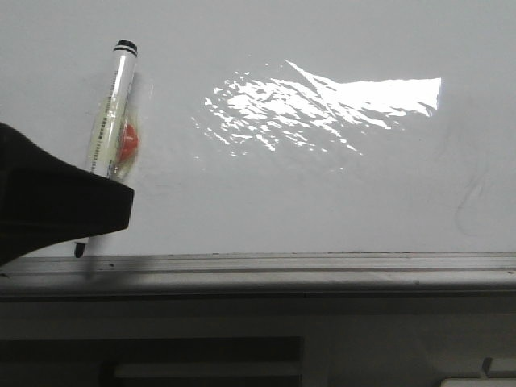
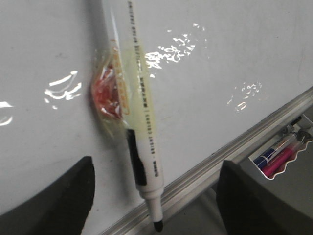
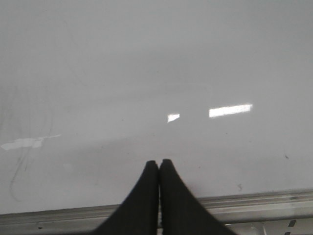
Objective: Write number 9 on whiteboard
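Note:
The whiteboard (image 1: pixel 322 201) fills the front view, and no number 9 shows on it. A white marker (image 1: pixel 113 105) with a black cap end lies against the board, its black tip (image 1: pixel 79 250) pointing down at the rail. Clear tape and a red-orange blob (image 2: pixel 105 95) stick to the marker's barrel (image 2: pixel 142 122). My left gripper (image 2: pixel 156 166) is open, its fingers standing wide on either side of the marker and apart from it. In the front view that gripper's black finger (image 1: pixel 72 201) covers the marker's lower part. My right gripper (image 3: pixel 159 162) is shut and empty over bare whiteboard (image 3: pixel 146 73).
A grey metal rail (image 1: pixel 322 264) runs along the board's near edge. A tray with blue and red pens (image 2: pixel 279 154) sits beyond the rail. A bright glare patch (image 1: pixel 322 101) lies mid-board. A faint grey curved smudge (image 1: pixel 472 205) marks the board's right side.

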Controlling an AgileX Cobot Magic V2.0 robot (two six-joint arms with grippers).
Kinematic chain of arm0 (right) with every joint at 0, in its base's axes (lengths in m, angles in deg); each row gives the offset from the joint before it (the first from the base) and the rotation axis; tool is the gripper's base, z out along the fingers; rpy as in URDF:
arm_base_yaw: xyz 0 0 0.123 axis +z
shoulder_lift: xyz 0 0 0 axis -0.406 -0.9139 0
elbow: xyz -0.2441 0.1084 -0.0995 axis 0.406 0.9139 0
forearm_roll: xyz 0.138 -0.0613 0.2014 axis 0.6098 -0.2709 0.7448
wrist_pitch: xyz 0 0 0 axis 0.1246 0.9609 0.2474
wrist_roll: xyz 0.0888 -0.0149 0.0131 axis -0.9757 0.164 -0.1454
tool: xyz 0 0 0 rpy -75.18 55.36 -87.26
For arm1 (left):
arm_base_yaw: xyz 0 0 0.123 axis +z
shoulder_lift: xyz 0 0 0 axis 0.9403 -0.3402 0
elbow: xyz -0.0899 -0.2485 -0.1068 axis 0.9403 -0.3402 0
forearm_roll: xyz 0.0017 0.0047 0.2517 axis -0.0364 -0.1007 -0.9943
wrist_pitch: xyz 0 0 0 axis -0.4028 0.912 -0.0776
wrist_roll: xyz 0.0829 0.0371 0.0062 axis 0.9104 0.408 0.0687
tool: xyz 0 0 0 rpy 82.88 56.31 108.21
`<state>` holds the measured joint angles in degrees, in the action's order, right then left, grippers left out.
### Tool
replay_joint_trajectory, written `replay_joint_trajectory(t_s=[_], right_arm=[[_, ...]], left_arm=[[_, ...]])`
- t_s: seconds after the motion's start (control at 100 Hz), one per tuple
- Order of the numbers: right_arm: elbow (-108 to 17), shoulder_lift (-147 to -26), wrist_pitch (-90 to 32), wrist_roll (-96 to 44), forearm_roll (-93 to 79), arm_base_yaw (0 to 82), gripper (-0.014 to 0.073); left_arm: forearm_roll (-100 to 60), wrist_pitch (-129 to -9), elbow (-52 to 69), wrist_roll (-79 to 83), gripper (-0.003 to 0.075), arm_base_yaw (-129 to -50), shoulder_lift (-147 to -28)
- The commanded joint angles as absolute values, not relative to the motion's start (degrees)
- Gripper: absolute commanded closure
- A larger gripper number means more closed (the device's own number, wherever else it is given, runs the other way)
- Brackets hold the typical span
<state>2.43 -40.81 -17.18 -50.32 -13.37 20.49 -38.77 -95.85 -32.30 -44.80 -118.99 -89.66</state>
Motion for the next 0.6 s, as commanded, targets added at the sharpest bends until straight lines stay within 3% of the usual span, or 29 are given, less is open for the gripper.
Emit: replay_joint_trajectory(t_s=[0.0,0.13,0.2,0.32,0.51,0.59], right_arm=[[0.43,-41.89,-21.28,-49.91,-13.07,20.5,0.0661],[0.43,-41.89,-21.28,-49.91,-13.07,20.5,0.0661],[0.43,-41.89,-21.28,-49.91,-13.07,20.5,0.0661],[0.43,-41.89,-21.83,-49.91,-13.07,22.11,0.0661],[0.43,-41.89,-22.06,-49.91,-12.83,27.76,0.0661],[0.31,-42.01,-21.26,-49.91,-12.83,31.38,0.0661]], left_arm=[[-38.08,-100.59,-30.58,-45.16,0.0228,-119.3,-90.64],[-38.08,-102.12,-30.58,-45.16,0.0235,-119.3,-92.05],[-37.98,-102.21,-30.58,-45.16,0.0274,-119.3,-92.48],[-37.62,-102.21,-30.58,-45.16,0.0424,-119.3,-92.65],[-37.62,-102.35,-30.58,-45.16,0.0743,-119.3,-92.65],[-37.62,-102.35,-30.58,-45.16,0.0741,-119.3,-92.65]])
